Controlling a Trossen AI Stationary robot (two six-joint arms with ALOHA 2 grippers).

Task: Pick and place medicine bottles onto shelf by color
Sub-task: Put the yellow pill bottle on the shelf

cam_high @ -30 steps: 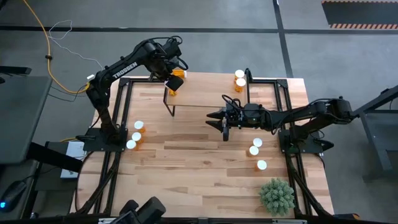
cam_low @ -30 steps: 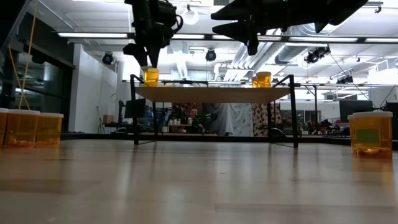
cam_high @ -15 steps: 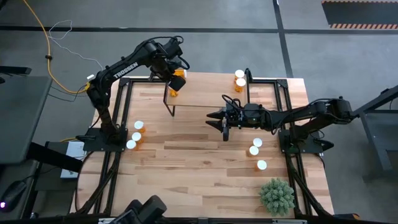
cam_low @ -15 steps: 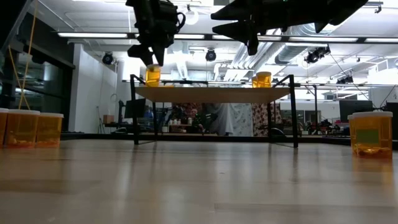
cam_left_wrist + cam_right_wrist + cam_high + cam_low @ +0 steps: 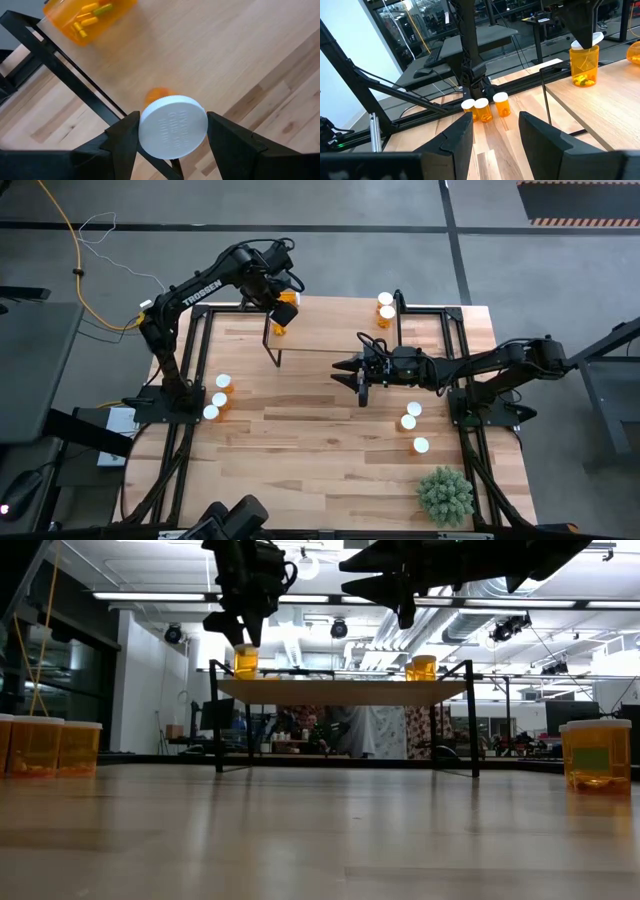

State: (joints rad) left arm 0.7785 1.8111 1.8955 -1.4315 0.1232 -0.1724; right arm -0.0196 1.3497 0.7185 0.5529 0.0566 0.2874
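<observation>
The shelf [image 5: 330,325] stands at the table's far middle. My left gripper [image 5: 284,308] is over the shelf's left end, shut on an orange medicine bottle [image 5: 245,662] whose base is at the shelf top [image 5: 340,690]. A second bottle [image 5: 90,15] is on the shelf close by. Two bottles [image 5: 385,305] stand at the shelf's right end. My right gripper [image 5: 360,380] hovers open and empty above the table, just in front of the shelf. My left gripper pinches the bottle's round white cap [image 5: 172,127] between its two fingers, one on either side of the rim. The fingers come from above, pointing down. The bottle stands upright below them [image 5: 584,62], its base at the shelf board.
Three bottles [image 5: 218,392] stand near the table's left edge, and three more [image 5: 410,420] near the right arm's base. A green spiky plant [image 5: 445,495] sits at the near right corner. Bare wood lies in the table's middle and near side.
My left gripper has shifted slightly toward the table's right with the bottle, which stays upright at the shelf's left end. After that it has kept still.
</observation>
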